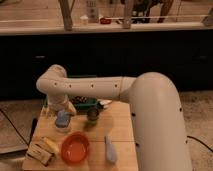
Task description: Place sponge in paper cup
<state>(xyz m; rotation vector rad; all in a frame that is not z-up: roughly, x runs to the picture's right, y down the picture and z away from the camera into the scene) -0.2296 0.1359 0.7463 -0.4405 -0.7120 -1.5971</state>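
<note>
The light-blue sponge (62, 118) sits at the top of the small pale paper cup (62, 127) at the left middle of the wooden table (122, 125). I cannot tell how deep the sponge is in the cup. My gripper (64, 109) hangs at the end of the white arm (95, 89), pointing down directly over the sponge and touching or nearly touching it.
A dark green cup (93, 114) stands just right of the paper cup. An orange bowl (75, 148) is at the front, a yellow-and-brown block (42, 149) at the front left and a grey-blue elongated object (110, 149) at the front right. A green tray (84, 103) lies behind.
</note>
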